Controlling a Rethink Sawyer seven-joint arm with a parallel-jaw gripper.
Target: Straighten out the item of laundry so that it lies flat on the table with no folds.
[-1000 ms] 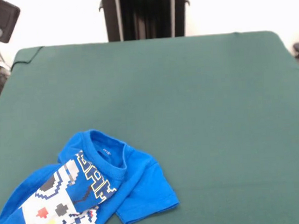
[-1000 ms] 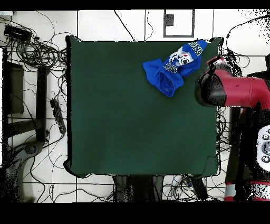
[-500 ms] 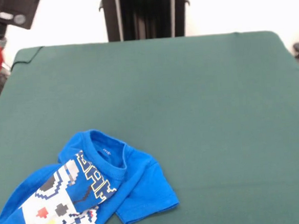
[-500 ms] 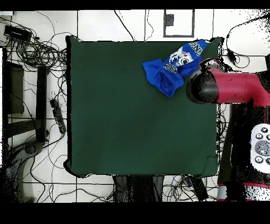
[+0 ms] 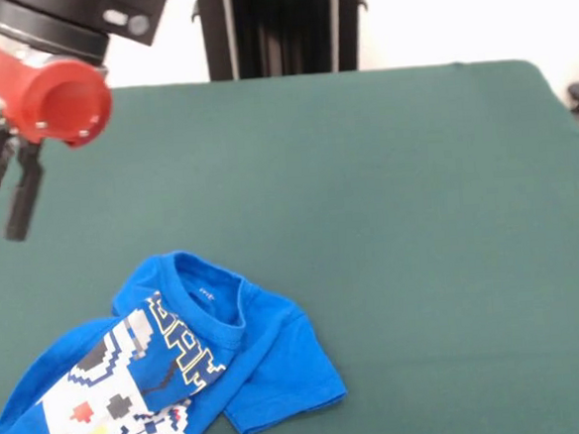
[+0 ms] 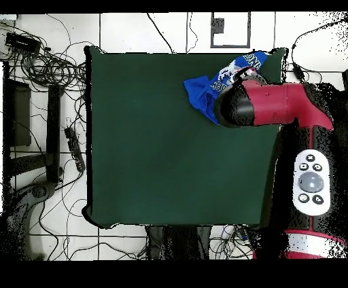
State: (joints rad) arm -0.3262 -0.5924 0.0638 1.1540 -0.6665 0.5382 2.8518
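Gripper is open: its fingers show below the red and black arm point(image 5: 46, 80), at ten o'clock in the front view. At seven o'clock there, the blue T-shirt point(image 5: 171, 369) lies crumpled on the green table point(image 5: 389, 220), one sleeve folded and its hem past the lower edge.

Lab: floor cables point(image 6: 47, 64), robot arm point(image 6: 272, 109)
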